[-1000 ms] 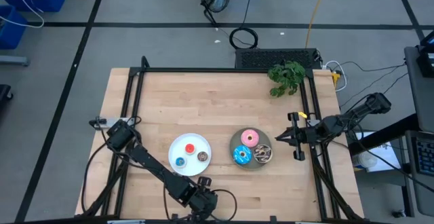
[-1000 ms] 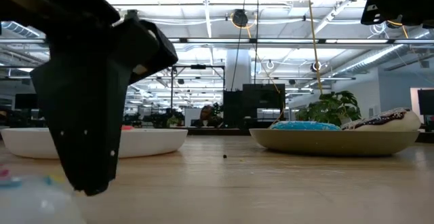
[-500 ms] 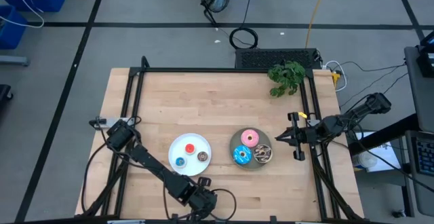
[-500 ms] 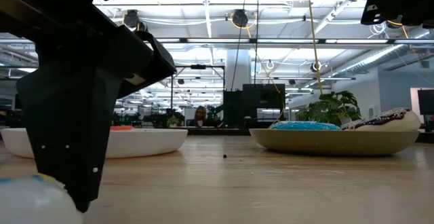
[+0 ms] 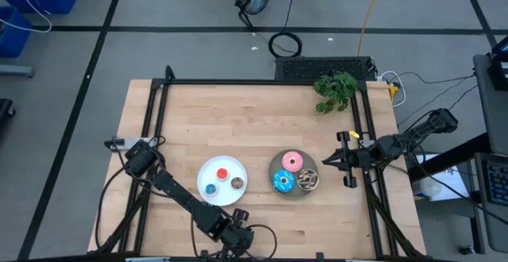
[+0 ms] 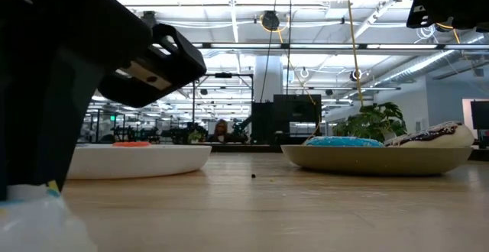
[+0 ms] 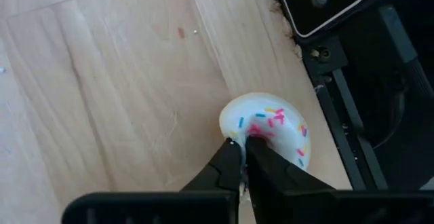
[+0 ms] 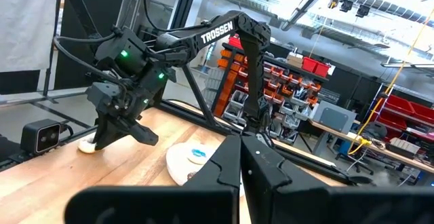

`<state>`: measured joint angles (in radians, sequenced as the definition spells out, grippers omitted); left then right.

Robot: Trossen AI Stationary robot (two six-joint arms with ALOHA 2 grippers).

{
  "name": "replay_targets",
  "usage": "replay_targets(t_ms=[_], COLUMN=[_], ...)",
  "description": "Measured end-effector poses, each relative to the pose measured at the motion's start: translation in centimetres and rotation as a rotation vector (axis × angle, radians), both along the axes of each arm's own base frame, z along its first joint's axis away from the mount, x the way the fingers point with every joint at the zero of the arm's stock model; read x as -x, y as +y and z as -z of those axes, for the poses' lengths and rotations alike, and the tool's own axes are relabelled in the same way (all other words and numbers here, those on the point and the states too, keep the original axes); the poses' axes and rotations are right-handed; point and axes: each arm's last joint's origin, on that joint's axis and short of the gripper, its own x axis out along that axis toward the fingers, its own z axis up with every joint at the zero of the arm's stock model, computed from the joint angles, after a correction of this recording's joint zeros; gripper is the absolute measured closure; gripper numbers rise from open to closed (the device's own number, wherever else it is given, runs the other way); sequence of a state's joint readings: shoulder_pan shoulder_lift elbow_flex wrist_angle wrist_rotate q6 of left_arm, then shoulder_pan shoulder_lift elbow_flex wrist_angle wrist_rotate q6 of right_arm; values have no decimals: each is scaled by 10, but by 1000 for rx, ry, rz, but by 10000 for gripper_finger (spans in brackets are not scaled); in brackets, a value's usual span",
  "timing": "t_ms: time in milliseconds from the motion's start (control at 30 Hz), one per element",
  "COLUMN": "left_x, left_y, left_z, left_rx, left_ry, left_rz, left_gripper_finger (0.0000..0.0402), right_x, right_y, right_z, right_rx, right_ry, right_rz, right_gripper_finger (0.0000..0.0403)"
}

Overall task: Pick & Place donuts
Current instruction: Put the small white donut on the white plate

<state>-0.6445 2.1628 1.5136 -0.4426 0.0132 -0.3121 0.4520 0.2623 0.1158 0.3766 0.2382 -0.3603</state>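
Six donuts already sit on plates, and one is left to place. At the bottom of the high view the left gripper (image 7: 244,146) is down at the near edge of the surface (image 5: 238,119), its fingers nearly closed, pinching the rim of the whitish sprinkled donut (image 7: 268,125), which lies on the wood beside a black camera housing (image 7: 325,3).

The white plate (image 5: 208,173), lower centre, holds three tiny donuts: red-orange (image 5: 222,173), blue (image 5: 210,189) and brown (image 5: 236,183). The grey plate (image 5: 274,167) just right of it holds the pink donut (image 5: 292,162), the blue-sprinkled donut (image 5: 283,182) and the dark brown-sprinkled donut (image 5: 307,180).

The right gripper (image 5: 327,163) waits at the right, beside the grey plate, fingers closed and empty.
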Motion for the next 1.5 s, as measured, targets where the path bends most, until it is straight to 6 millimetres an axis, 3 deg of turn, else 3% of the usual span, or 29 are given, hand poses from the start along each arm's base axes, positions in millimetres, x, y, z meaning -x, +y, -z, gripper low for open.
replay_targets(t_ms=[200,400,633,967,1167,1500], left_x=[-1,3,11,32,58,113], left_y=[4,9,36,60,72,107], left_z=[-18,-68,-126,-186,-210,-277], left_rx=[-95,-237,-363,-317,-325,-220], left_ry=[50,113,172,32,64,-113], left_rz=[-13,2,-67,-126,-165,-347], left_gripper_finger=[392,395,395,396,394,395], right_x=[0,0,0,0,0,0], right_y=[0,0,0,0,0,0], right_z=[0,0,0,0,0,0], right_rx=[0,0,1,2,2,1], right_ry=[0,0,1,4,4,2], right_rz=[0,0,0,0,0,-1], right_gripper_finger=[403,403,403,403,403,403])
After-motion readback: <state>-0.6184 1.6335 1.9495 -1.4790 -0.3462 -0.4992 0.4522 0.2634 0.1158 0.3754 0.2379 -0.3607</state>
